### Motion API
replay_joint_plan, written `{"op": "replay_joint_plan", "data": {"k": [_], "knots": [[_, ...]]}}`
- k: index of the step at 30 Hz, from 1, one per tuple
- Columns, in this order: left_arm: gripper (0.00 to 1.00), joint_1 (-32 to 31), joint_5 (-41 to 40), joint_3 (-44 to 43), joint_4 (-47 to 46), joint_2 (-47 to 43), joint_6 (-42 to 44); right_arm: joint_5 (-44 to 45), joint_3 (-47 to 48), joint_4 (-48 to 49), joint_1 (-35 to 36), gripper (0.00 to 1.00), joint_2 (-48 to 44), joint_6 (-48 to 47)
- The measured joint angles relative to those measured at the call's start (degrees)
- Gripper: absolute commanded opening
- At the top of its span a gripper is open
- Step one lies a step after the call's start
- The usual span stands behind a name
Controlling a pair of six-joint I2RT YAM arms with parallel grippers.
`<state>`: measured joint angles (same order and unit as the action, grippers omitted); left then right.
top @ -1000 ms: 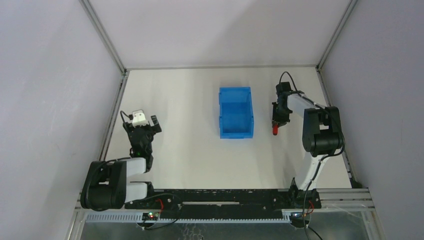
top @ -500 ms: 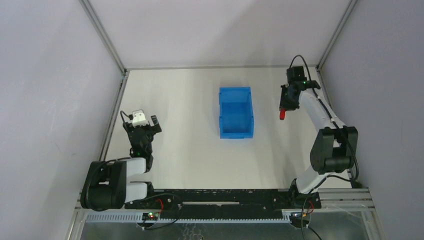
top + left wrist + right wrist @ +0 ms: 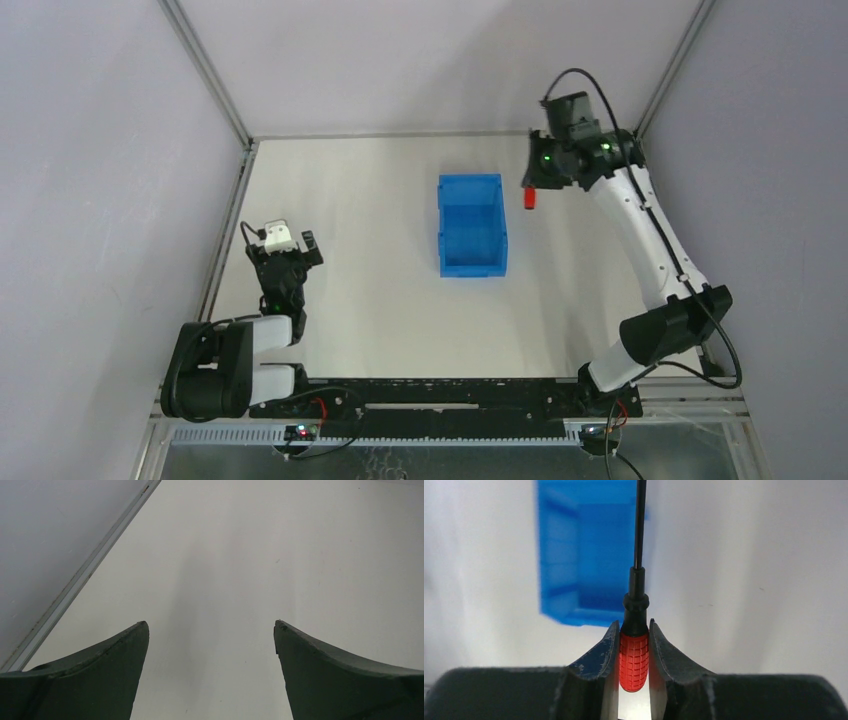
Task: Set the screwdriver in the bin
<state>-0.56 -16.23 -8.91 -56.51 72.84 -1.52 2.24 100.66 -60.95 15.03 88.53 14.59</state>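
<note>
My right hand [image 3: 633,630] pinches the screwdriver [image 3: 633,656] (red handle, carrying step) near the table [image 3: 380,310]'s far edge; next, centre over the bin [image 3: 443,230], release.

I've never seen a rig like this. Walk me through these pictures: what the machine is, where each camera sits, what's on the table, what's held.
Two robot arms are bolted at the near edge of a white table, each ending in a two-finger gripper. One picture looks down from above and behind them; the other two come from a camera on each wrist, looking out along its gripper. On the table stands a blue bin. The right gripper is clamped on the red handle of a small screwdriver, held in the air right of the bin, not yet inside. The left gripper is open and empty.
</note>
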Motion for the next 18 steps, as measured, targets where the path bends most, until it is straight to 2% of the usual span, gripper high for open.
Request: {"op": "replay_joint_plan", "data": {"k": [4,9,12,18], "knots": [[1.0,0.0,0.0,0.0,0.0,0.0,0.0,-0.4,6.6,-1.4,9.1,0.2,2.9,1.4],[1.0,0.0,0.0,0.0,0.0,0.0,0.0,2.4,9.6,-0.7,16.0,0.22,7.4,2.1],[1.0,0.0,0.0,0.0,0.0,0.0,0.0,6.3,8.4,0.8,18.1,0.26,10.9,2.1],[1.0,0.0,0.0,0.0,0.0,0.0,0.0,10.5,-1.5,7.5,19.9,0.34,16.3,2.3]]}}
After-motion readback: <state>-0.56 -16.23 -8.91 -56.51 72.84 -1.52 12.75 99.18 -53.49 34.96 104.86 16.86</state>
